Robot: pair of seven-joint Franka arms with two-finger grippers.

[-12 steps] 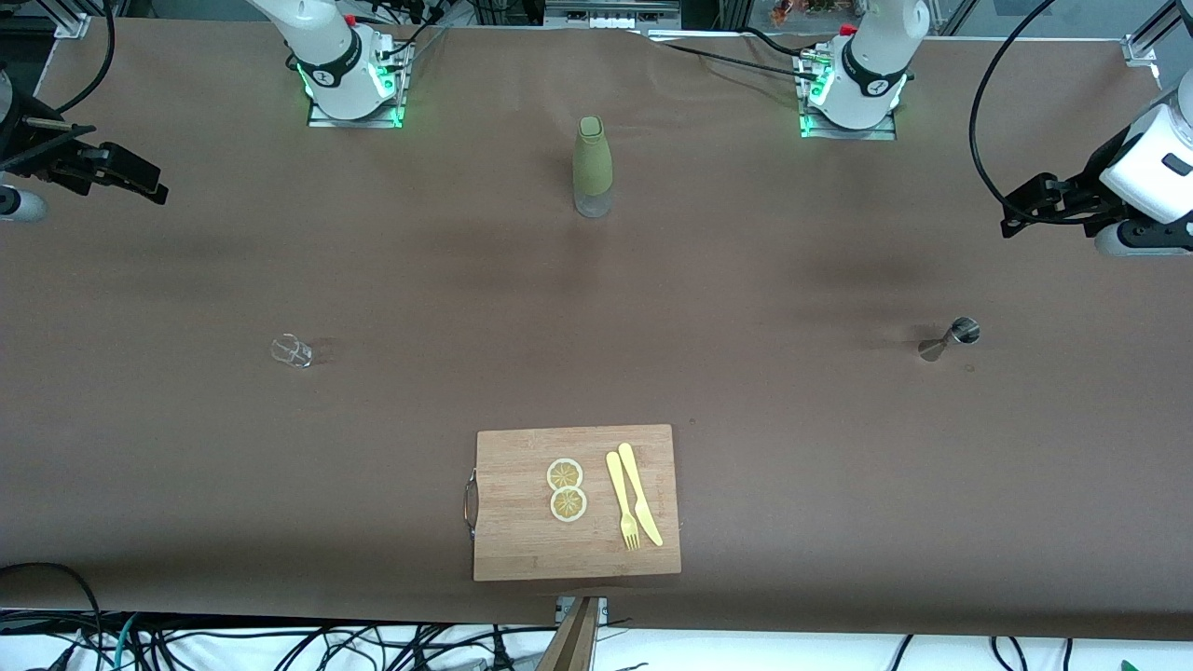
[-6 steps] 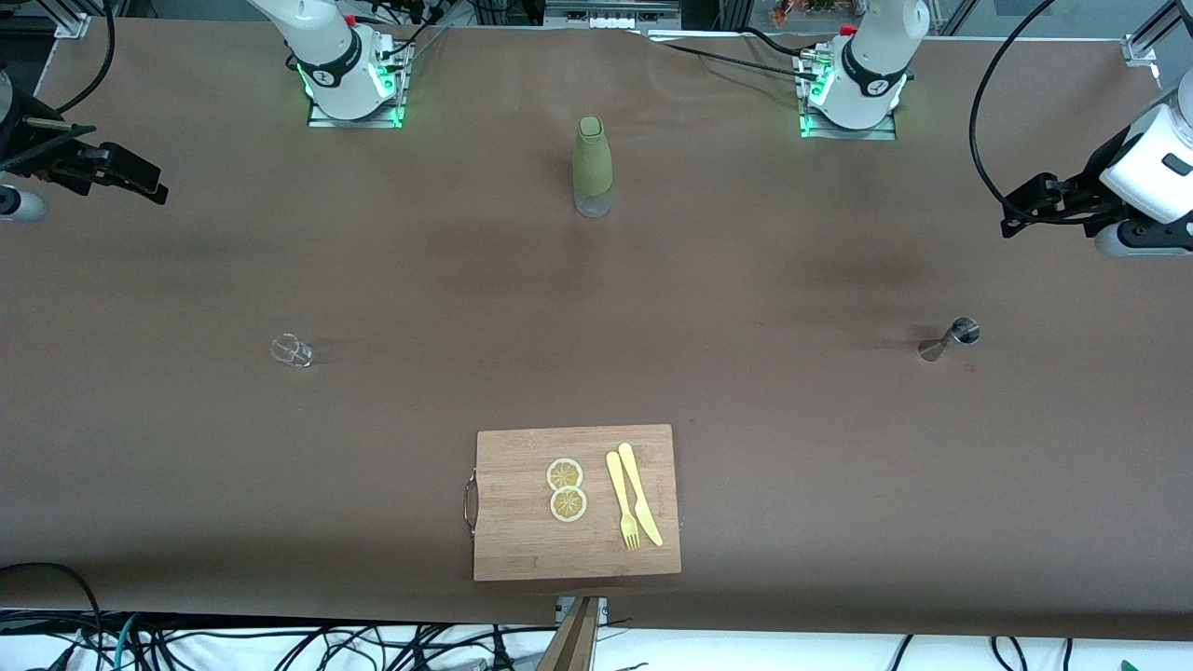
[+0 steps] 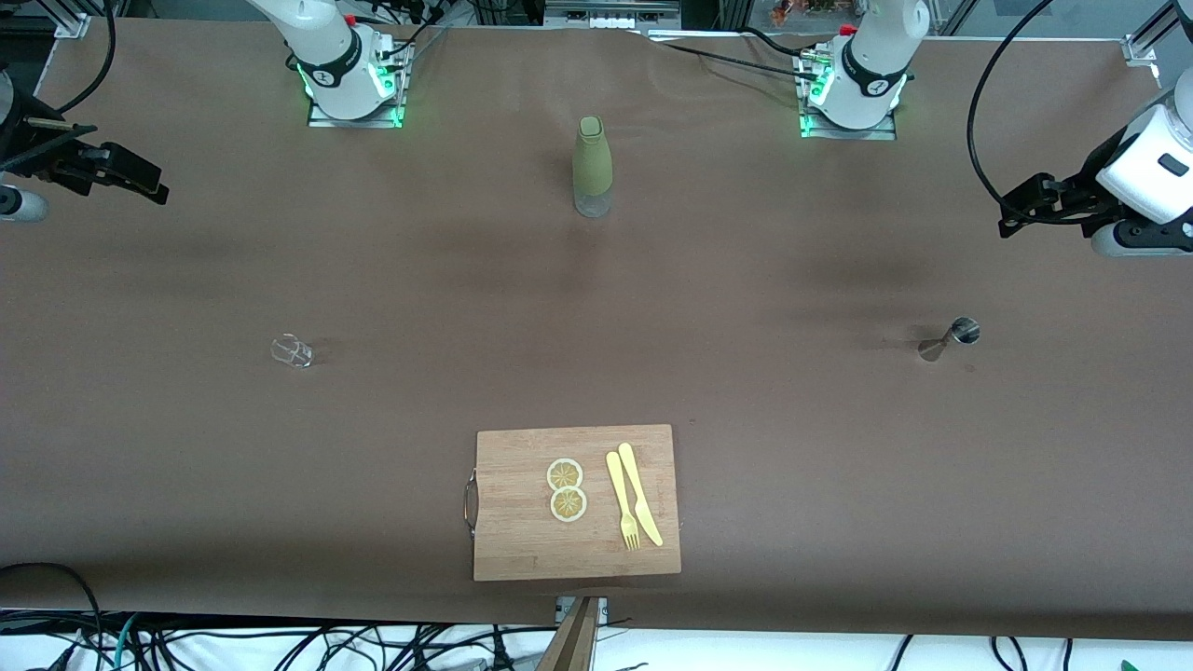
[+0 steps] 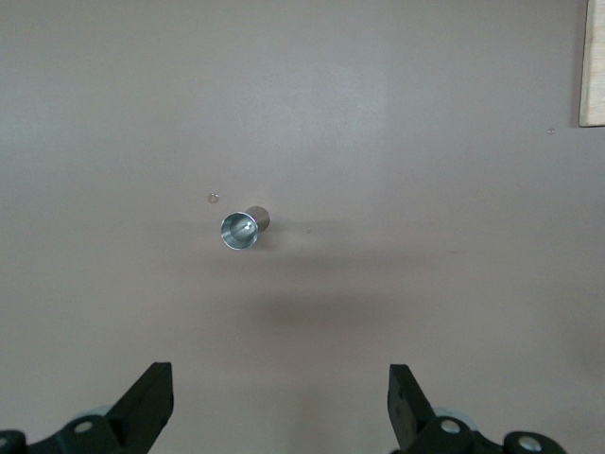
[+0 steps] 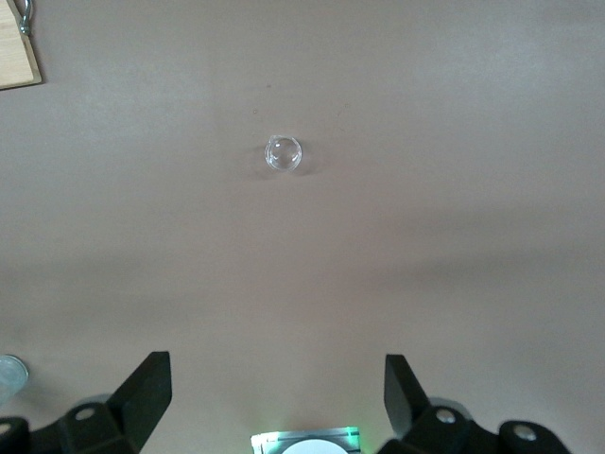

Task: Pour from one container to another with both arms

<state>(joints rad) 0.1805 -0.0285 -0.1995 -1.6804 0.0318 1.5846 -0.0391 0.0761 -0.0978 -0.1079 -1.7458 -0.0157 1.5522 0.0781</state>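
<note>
Both claws hang spread wide and empty at the two ends of the bench (image 3: 746, 280): my left claw (image 3: 1011, 219) is raised over the bare brown surface at its own end, my right claw (image 3: 154, 186) likewise at the other end, and neither touches anything. Seen from my left wrist, the steel jigger (image 4: 244, 227) stands upright on the bench with its open mouth up; in the front view it sits toward the left arm's end, nearer the camera than the left claw's spot. A small clear glass (image 3: 292, 350) stands toward the right arm's end, well apart from the jigger. Between the two arm bases, an olive-sleeved bottle (image 3: 591, 168) with a clear base stands upright. Nearest the camera lies a wooden cutting board (image 3: 522, 550) carrying two lemon slices (image 3: 566, 489), a yellow fork (image 3: 623, 503) and a yellow knife (image 3: 641, 494). Pouring has not begun, by my reading. The jigger looks light, rigid and slick, best pinched at its narrow waist; the glass looks fragile and slippery, needing a gentle hold around its wall; the sleeved bottle should offer the surest grip at mid-body.
</note>
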